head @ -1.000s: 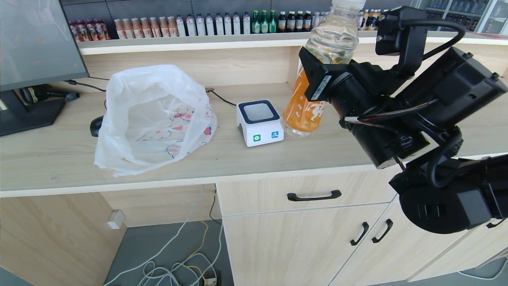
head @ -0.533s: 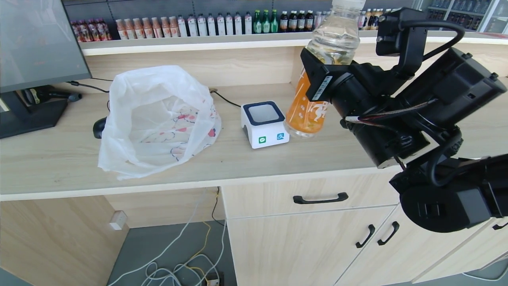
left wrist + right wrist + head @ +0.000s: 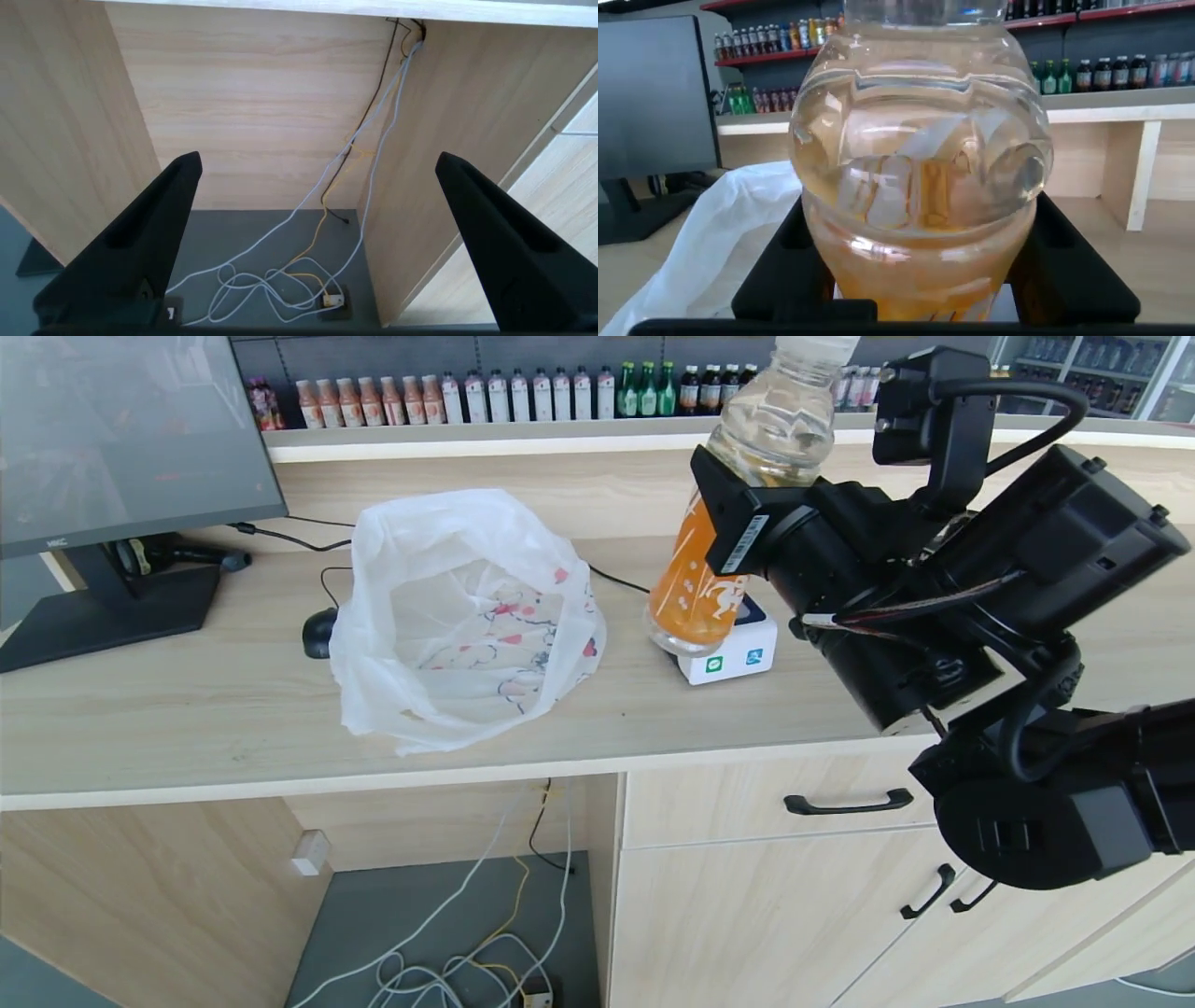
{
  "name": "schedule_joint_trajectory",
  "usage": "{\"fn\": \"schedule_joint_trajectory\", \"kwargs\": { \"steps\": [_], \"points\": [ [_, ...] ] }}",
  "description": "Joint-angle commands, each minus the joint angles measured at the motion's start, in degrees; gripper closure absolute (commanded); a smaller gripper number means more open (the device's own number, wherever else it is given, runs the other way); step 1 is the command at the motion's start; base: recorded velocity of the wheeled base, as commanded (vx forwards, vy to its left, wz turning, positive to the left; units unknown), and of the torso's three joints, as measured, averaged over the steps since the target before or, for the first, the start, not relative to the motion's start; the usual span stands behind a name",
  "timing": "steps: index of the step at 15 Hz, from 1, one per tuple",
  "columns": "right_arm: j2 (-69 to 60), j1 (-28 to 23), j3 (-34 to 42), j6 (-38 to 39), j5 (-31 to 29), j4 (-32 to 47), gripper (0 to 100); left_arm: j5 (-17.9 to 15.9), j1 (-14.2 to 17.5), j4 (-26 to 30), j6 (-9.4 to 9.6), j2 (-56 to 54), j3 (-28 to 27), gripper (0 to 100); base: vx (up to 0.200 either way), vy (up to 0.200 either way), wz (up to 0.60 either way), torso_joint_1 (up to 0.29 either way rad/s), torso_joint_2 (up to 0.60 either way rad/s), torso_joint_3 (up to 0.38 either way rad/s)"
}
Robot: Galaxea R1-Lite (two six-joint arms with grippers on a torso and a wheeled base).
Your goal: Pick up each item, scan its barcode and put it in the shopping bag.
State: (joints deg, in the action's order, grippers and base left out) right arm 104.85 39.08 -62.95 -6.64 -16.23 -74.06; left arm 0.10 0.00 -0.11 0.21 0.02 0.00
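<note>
While right end effector (image 3: 758, 497) is clamping bottle (image 3: 695, 588) over scanner (image 3: 738, 655), prob. scanning; nxt: shopping bag (image 3: 467, 607) at 9 o'clock.

Head camera looks down on the counter (image 3: 187, 700); right wrist, tight on bottle (image 3: 920, 205), shares the bag (image 3: 701, 233); left faces underneath.

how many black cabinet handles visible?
3. One horizontal black bar handle on the drawer; two slanted ones side by side on the doors below. More may hide behind the right arm.
</note>
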Motion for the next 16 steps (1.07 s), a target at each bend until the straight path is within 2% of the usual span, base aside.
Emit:
{"fn": "schedule_joint_trajectory", "kwargs": {
  "steps": [1,3,7,10,12,16],
  "points": [
    [-0.26,-0.15,-0.68,-0.04,-0.21,-0.12,100,-0.01,0.0,-0.07,0.06,-0.02,0.0,0,0.0,0.0,0.0,0.0,0.0,0.0],
    [-0.09,-0.15,-2.09,-0.04,-0.21,0.23,100,-0.01,0.0,-0.07,0.06,-0.02,0.0,0,0.0,0.0,0.0,0.0,0.0,0.0],
    [-0.09,-0.15,-9.56,0.67,-0.21,6.91,100,-0.01,0.0,-0.07,0.06,-0.02,0.0,0,0.0,0.0,0.0,0.0,0.0,0.0],
    [0.0,-0.06,-12.46,7.52,-2.23,11.74,100,-0.01,0.0,-0.07,0.06,-0.02,0.0,0,0.0,0.0,0.0,0.0,0.0,0.0],
    [0.18,-0.59,-16.33,15.17,-5.83,16.75,100,-0.01,0.0,-0.07,0.06,-0.02,0.0,0,0.0,0.0,0.0,0.0,0.0,0.0],
    [0.88,-1.73,-18.87,23.61,-6.36,20.36,100,-0.01,0.0,-0.07,0.06,-0.02,0.0,0,0.0,0.0,0.0,0.0,0.0,0.0]
  ]
}}
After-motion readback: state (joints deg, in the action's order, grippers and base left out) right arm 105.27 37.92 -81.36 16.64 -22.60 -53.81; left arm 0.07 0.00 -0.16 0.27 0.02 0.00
